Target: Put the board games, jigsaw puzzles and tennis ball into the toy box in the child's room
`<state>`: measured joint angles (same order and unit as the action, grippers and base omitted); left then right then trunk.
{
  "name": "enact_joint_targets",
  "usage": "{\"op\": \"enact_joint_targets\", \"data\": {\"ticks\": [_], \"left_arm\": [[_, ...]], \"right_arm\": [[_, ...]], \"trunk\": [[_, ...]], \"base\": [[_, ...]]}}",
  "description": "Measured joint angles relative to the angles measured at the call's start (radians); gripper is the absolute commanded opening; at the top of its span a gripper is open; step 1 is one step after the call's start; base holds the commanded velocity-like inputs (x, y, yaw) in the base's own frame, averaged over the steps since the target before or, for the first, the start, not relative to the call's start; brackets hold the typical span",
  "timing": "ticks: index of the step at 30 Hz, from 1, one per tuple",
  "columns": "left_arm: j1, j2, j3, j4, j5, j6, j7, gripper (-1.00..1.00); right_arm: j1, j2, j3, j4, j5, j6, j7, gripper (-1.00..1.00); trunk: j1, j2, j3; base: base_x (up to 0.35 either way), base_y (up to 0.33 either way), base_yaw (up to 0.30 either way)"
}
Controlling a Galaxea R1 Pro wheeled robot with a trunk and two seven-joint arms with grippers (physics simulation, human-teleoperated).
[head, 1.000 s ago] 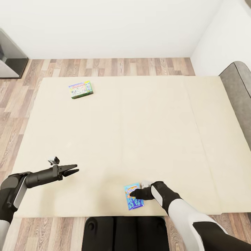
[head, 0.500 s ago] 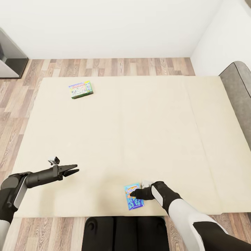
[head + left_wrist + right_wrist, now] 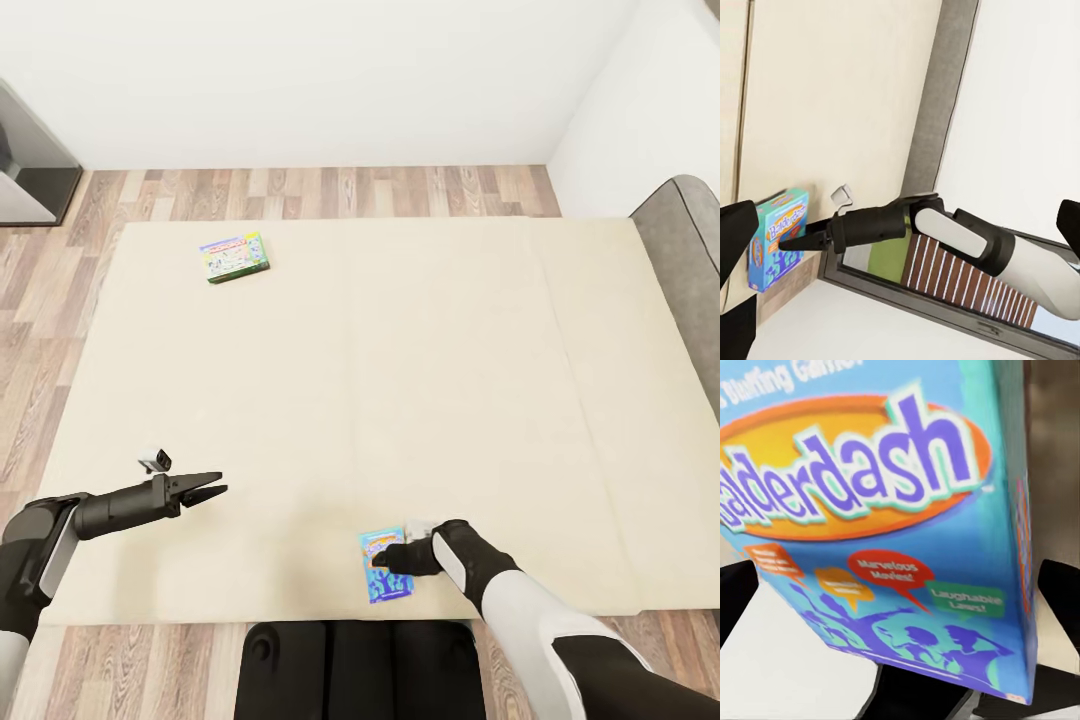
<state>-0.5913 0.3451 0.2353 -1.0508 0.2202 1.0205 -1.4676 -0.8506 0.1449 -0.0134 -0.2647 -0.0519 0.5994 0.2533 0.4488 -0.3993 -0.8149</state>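
My right gripper (image 3: 385, 562) is at the blue game (image 3: 386, 578) above the near edge of the bed (image 3: 400, 350), but I can't tell whether its jaws have closed on the box. The left gripper (image 3: 212, 490) hangs released over bare mattress, well left of that box. I worry that a thin, flat box above soft bedding could drop to the floor if I pinch only a corner. The green game (image 3: 233, 257) lies far across the bed.
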Motion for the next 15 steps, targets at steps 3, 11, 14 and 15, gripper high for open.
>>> {"op": "enact_joint_targets", "data": {"ticks": [3,11,14,15], "left_arm": [[0.000,0.000,0.000,0.000,0.000,0.000,0.000,1.00],[0.000,0.000,0.000,0.000,0.000,0.001,0.000,1.00],[0.000,0.000,0.000,0.000,0.000,0.001,0.000,1.00],[0.000,0.000,0.000,0.000,0.000,0.001,-0.001,1.00]], "right_arm": [[0.000,0.015,0.002,0.001,0.006,0.011,-0.003,1.00],[0.000,0.029,-0.002,0.001,-0.006,-0.030,0.000,1.00],[0.001,0.029,-0.002,0.001,-0.006,-0.021,0.000,1.00],[0.001,0.029,-0.002,0.001,-0.009,-0.019,0.001,1.00]], "trunk": [[0.000,0.000,0.000],[0.000,0.000,0.000],[0.000,0.000,0.000],[0.000,0.000,0.000]], "base": [[0.000,0.006,0.000],[0.000,0.050,0.000],[0.000,0.043,0.000],[0.000,0.021,0.000]]}}
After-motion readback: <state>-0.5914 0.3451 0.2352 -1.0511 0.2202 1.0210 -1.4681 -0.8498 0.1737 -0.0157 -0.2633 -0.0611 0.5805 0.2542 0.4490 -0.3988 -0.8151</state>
